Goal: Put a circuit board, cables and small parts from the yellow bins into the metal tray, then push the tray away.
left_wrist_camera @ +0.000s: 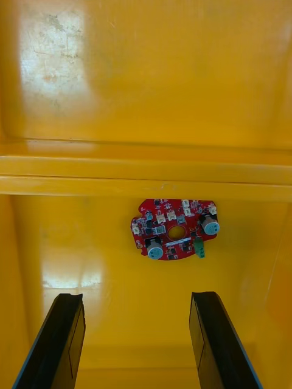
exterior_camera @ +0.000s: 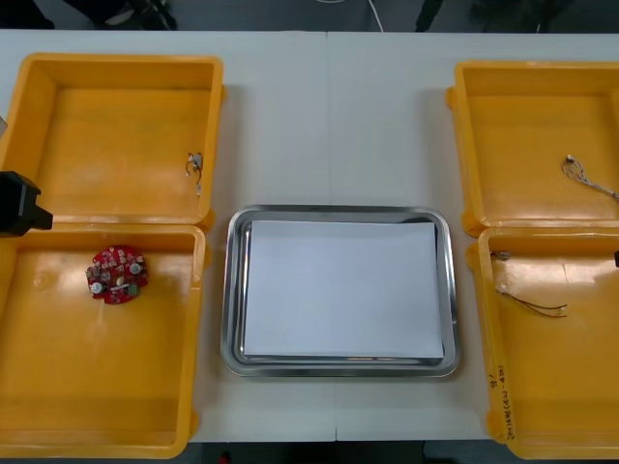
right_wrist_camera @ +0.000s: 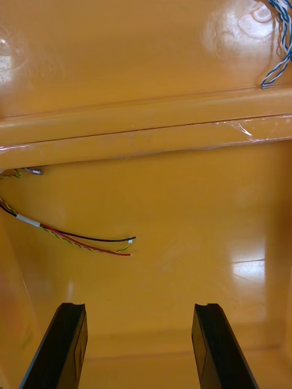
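A round red circuit board (exterior_camera: 118,275) lies in the near left yellow bin (exterior_camera: 97,387). My left gripper (left_wrist_camera: 137,298) hovers open above that bin, and the circuit board (left_wrist_camera: 175,229) sits just beyond its fingertips. My right gripper (right_wrist_camera: 139,307) is open over the near right bin (exterior_camera: 561,387). The red and yellow cable (right_wrist_camera: 85,240) lies ahead of its left finger, untouched. That cable (exterior_camera: 530,302) also appears in the front view. The metal tray (exterior_camera: 232,290), white inside, sits between the bins with nothing in it.
A twisted blue and white cable (exterior_camera: 585,177) lies in the far right bin (exterior_camera: 522,97). A small metal part (exterior_camera: 500,256) rests at the near right bin's far corner. Something small (exterior_camera: 194,166) sits in the far left bin (exterior_camera: 58,77). The left arm's black body (exterior_camera: 17,203) shows at the edge.
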Controlling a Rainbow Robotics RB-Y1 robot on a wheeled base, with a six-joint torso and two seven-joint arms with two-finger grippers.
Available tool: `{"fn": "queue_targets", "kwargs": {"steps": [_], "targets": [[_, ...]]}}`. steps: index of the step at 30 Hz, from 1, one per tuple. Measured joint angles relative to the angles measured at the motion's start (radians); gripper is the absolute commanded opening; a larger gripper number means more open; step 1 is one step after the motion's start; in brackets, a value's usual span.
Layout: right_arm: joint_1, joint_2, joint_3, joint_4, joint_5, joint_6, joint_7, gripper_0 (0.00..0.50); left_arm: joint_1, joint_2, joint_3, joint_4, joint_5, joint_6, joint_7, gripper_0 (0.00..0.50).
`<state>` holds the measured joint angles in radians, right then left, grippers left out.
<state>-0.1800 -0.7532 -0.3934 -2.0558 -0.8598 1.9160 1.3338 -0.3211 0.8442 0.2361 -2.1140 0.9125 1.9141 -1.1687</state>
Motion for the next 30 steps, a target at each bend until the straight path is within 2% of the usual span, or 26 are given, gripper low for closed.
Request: {"fn": "queue_targets", "kwargs": {"steps": [30], "targets": [[0.000, 0.000, 0.000, 0.000, 0.000, 0.000, 0.000, 0.500, 0.000, 0.000, 0.000, 0.000, 0.000, 0.000, 0.000, 0.500]]}}
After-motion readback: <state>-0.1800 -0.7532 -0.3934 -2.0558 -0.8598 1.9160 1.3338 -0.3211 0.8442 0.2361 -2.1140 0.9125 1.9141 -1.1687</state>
